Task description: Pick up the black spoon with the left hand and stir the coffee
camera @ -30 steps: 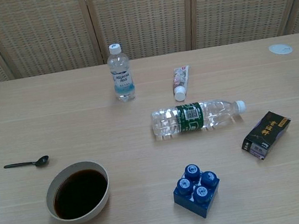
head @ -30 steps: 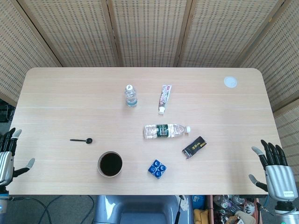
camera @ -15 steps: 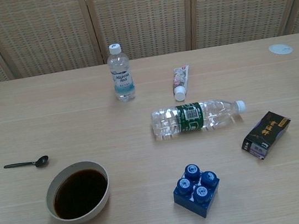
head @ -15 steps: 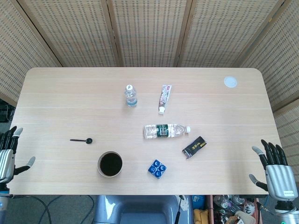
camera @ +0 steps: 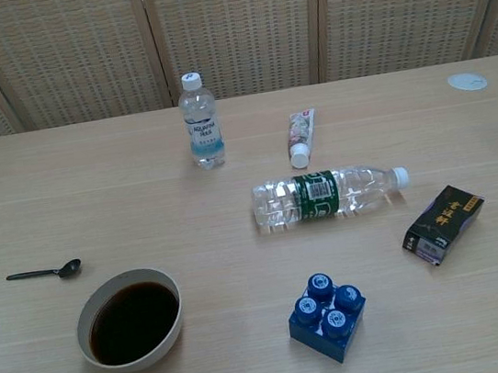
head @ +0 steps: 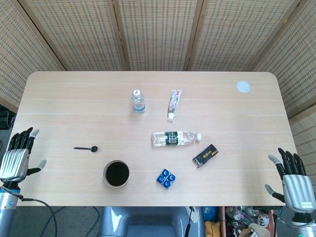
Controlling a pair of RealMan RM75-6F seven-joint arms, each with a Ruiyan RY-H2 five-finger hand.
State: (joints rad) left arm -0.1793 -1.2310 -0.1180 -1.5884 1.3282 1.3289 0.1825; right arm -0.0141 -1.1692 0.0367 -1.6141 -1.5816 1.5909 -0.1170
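A small black spoon [head: 86,148] [camera: 45,272] lies flat on the wooden table, left of centre, its bowl pointing right. Just in front and to its right stands a white bowl of dark coffee [head: 116,174] [camera: 130,319]. My left hand [head: 19,155] hovers at the table's left edge, fingers spread and empty, well left of the spoon. Off the front right corner my right hand [head: 294,182] is also spread with nothing in it. Neither hand shows in the chest view.
An upright small water bottle [head: 138,100] and a tube [head: 173,104] are toward the back. A larger bottle [head: 175,138] lies on its side mid-table. A black box [head: 205,155], a blue block [head: 166,178] and a white disc [head: 243,87] are also on the table.
My left hand has sunk a little and moved in toward the table's left edge, closer to the spoon. The right hand has barely moved. The objects have not moved.
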